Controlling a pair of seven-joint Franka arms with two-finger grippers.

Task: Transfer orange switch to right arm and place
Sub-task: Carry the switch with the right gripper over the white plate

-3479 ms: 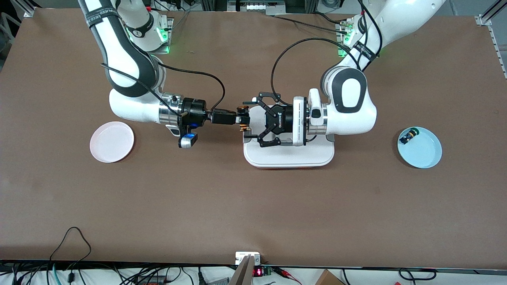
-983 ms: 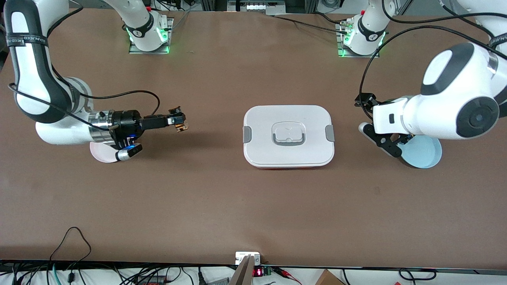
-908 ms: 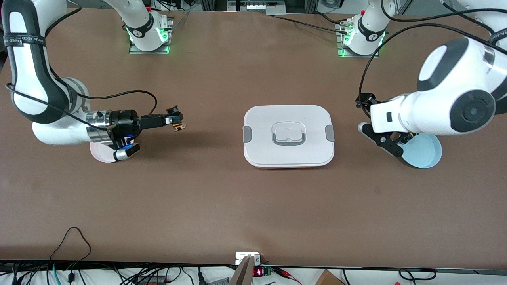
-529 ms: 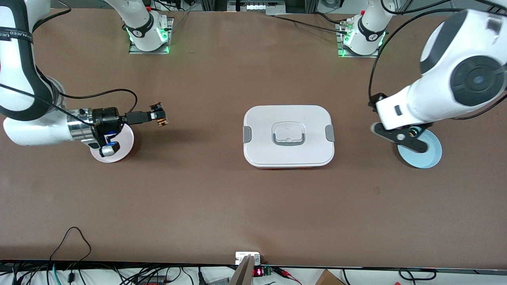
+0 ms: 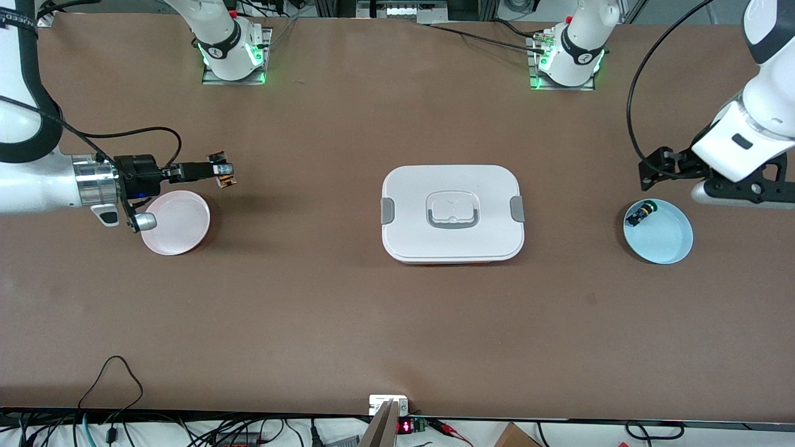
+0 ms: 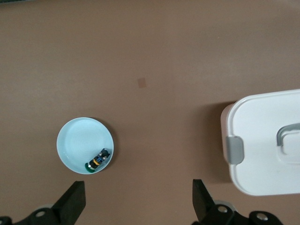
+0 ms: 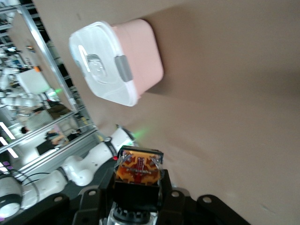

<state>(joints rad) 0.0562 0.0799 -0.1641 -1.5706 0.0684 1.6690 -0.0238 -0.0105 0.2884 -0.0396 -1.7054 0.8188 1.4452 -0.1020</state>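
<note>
Since a moment ago both arms are drawing apart toward the table's [image 5: 348,323] ends. The right gripper [image 5: 225,172], clamped on the orange switch [image 5: 227,180], is hanging just beside the one pink plate [image 5: 186,239]. The left gripper [image 5: 733,180], fingers spread and empty, is rising above the one blue plate [image 5: 667,239] holding one green-capped switch [image 5: 640,215]. One lidded white container [image 5: 452,213] is sitting mid-table.

Mid-table lidded box [image 5: 452,214] amid bare tabletop [image 5: 348,310]
</note>
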